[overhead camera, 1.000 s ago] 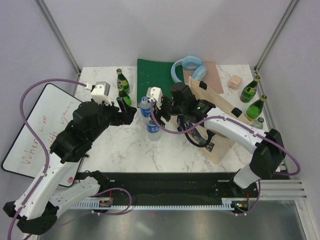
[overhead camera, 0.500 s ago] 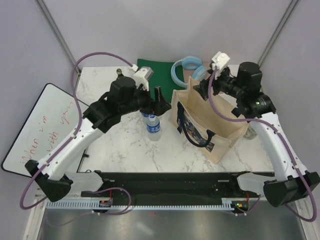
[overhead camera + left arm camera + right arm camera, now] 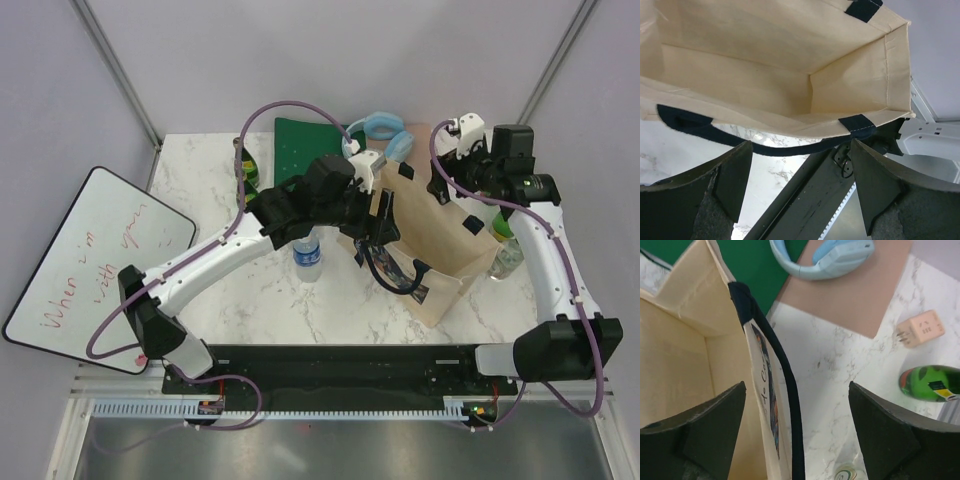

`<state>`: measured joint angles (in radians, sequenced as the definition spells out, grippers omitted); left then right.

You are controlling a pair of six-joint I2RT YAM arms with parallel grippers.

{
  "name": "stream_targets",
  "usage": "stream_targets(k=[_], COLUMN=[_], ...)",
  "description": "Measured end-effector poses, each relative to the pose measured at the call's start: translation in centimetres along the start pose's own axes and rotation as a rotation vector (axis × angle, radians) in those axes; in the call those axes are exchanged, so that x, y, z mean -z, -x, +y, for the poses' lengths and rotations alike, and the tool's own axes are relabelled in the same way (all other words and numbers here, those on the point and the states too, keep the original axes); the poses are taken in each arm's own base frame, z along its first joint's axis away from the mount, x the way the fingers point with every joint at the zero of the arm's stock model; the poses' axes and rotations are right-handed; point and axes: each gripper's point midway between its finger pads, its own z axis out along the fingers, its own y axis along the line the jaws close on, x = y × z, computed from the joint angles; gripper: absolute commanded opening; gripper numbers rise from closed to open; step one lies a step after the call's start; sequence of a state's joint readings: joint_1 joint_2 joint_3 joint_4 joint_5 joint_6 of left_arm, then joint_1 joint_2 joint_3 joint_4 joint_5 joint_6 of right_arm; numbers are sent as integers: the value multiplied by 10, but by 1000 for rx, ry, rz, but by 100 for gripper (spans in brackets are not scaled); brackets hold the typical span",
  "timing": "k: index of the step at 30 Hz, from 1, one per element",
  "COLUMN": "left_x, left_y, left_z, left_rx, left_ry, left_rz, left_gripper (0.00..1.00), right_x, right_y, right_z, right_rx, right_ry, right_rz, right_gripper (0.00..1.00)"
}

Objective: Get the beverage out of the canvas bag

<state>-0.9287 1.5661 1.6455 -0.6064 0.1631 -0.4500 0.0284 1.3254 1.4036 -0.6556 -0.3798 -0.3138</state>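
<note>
Right of centre on the table (image 3: 335,305), the canvas bag (image 3: 445,238) stands upright with its mouth open to the ceiling. It is boxy and beige. Its inner walls (image 3: 765,75) are plain cloth with stitched seams at the corners. Dark strap handles (image 3: 765,147) are sewn at the rim, and one hangs slack over the near side. A dark blue print (image 3: 771,400) with lettering covers the outer face below another strap.

The left gripper (image 3: 800,195) hovers over the bag's near rim. Its jaws are spread wide with nothing between them. The right gripper (image 3: 797,440) hangs over the far side, equally wide. The printed wall and its strap run under the gap, untouched by either finger.

A water bottle (image 3: 308,252) with a blue label stands on the table just left of the bag. Behind the bag lie a green mat (image 3: 305,150), light blue headphones (image 3: 825,260) and a brownish-pink board (image 3: 855,295). A small beige cube (image 3: 920,329) and a green bottle (image 3: 930,382) sit to the right.

The tabletop is white marble with grey veins. A whiteboard (image 3: 90,250) with red writing lies at its left edge. Pale lilac walls and metal posts enclose the cell.
</note>
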Motion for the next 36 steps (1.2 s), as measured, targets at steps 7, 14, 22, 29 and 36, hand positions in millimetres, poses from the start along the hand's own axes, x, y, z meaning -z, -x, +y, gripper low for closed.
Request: stream_targets(k=[7, 14, 22, 29, 36], left_x=[-11, -4, -1, -12, -17], left_y=[-8, 3, 7, -3, -12], left_z=[-14, -20, -31, -37, -38], left_rx=[-14, -85, -195, -239, -261], left_ry=[-13, -31, -103, -170, -204], left_rz=[39, 16, 15, 59, 90], left_gripper=[85, 85, 84, 84, 84], right_x=[-13, -6, 24, 44, 35], right_y=[-26, -25, -9, -6, -20], right_z=[11, 31, 53, 64, 63], right_rx=[-26, -16, 16, 35, 17], right_ry=[86, 192, 254, 255, 251], right_rz=[104, 98, 18, -38, -20], right_gripper=[24, 0, 0, 0, 1])
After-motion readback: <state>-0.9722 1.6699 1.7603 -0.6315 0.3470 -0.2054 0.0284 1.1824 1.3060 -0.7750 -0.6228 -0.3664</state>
